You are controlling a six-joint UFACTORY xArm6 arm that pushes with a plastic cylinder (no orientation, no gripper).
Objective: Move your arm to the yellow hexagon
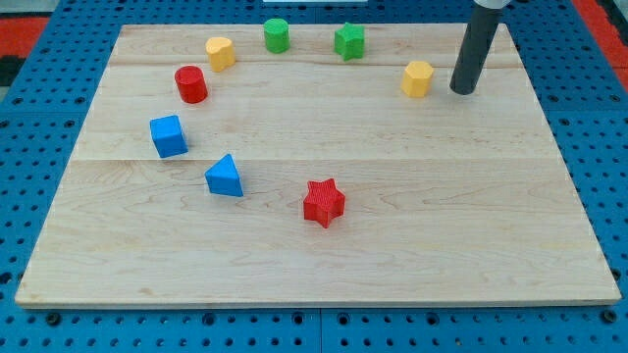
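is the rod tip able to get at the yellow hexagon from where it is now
Probably yes: my tip sits just to the view's right of the yellow hexagon, apart from it, with only bare board between them.

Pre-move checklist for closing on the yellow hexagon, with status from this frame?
1. Target found: yellow hexagon at the view's upper right: ok.
2. My tip visible, just to the view's right of it: ok.
3. Gap between tip and hexagon free of blocks: ok.
4. Contact already made: no; a narrow gap shows.
5. Lookalike: other yellow block far to the view's left: ok.
6. Green star off the path: ok.
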